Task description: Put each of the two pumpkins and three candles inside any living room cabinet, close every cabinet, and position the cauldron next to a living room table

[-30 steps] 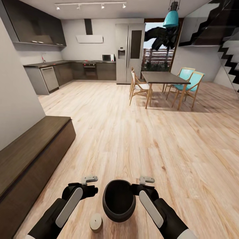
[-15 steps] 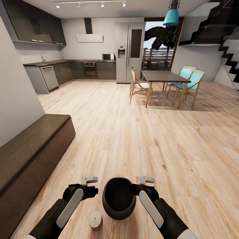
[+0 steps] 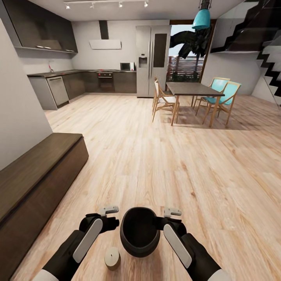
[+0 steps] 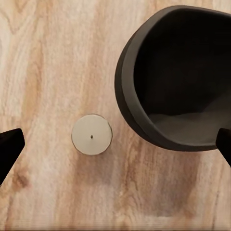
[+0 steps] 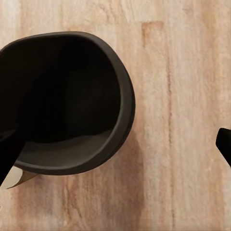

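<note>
Black cauldron [image 3: 139, 232] sits low in the head view, between the two arms, over pale wood floor [image 3: 164, 164]. Left gripper [image 3: 110, 218] is just beside the cauldron's left side; contact cannot be judged from here. Right gripper [image 3: 162, 219] is against the cauldron's right rim; whether it grips cannot be told from this view. One candle [image 3: 112, 258], a short pale puck, stands on the floor just beside the cauldron, below the left gripper. Cabinet [image 3: 35, 179], long, low, dark brown, runs along the left wall, fronts flush. Far back: grey kitchen units [image 3: 97, 82], fridge [image 3: 153, 61], dining table [image 3: 193, 90] with wooden chairs [image 3: 163, 102], teal lamp [image 3: 200, 20].

Left wrist view: candle [image 4: 92, 134] upright on the floor, apart from the cauldron [image 4: 178, 82], a strip of wood showing between them. Two dark fingertips [image 4: 9, 149] show at opposite edges of the picture, spread wide, nothing between them but floor, candle and part of the cauldron wall.

Right wrist view: cauldron [image 5: 67, 101] mouth faces the camera, interior dark. One dark finger [image 5: 8, 154] overlaps the cauldron's rim, the other lies at the far edge over bare floor; fingers wide apart, not clamped on the wall. A pale sliver of the candle [image 5: 17, 179] shows under the cauldron's edge.
</note>
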`<state>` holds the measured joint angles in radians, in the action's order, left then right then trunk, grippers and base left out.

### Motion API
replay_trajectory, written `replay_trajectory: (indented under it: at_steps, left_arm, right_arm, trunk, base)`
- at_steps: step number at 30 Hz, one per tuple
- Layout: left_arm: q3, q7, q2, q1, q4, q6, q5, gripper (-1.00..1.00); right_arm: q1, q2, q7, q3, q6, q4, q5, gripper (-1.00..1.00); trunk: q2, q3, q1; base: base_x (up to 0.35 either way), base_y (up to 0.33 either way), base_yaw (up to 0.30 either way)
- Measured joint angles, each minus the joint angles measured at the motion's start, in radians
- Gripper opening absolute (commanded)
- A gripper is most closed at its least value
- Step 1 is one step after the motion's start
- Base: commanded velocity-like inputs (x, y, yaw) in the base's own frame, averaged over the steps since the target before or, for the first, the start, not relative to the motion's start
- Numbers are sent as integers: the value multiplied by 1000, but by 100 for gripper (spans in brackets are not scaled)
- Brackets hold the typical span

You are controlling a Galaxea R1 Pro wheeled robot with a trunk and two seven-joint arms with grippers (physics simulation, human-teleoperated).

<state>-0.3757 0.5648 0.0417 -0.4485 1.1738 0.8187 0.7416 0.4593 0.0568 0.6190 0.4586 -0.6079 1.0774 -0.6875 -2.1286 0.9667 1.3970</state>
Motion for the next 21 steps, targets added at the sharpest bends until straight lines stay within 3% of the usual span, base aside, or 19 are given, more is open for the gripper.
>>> replay_trajectory:
  at_steps: [21]
  left_arm:
    - [0, 0, 0, 0, -4, 0, 0, 100]
  right_arm:
    - [0, -4, -4, 0, 3, -2, 0, 100]
  trunk:
    - [0, 0, 0]
  base:
    - [81, 26, -20]
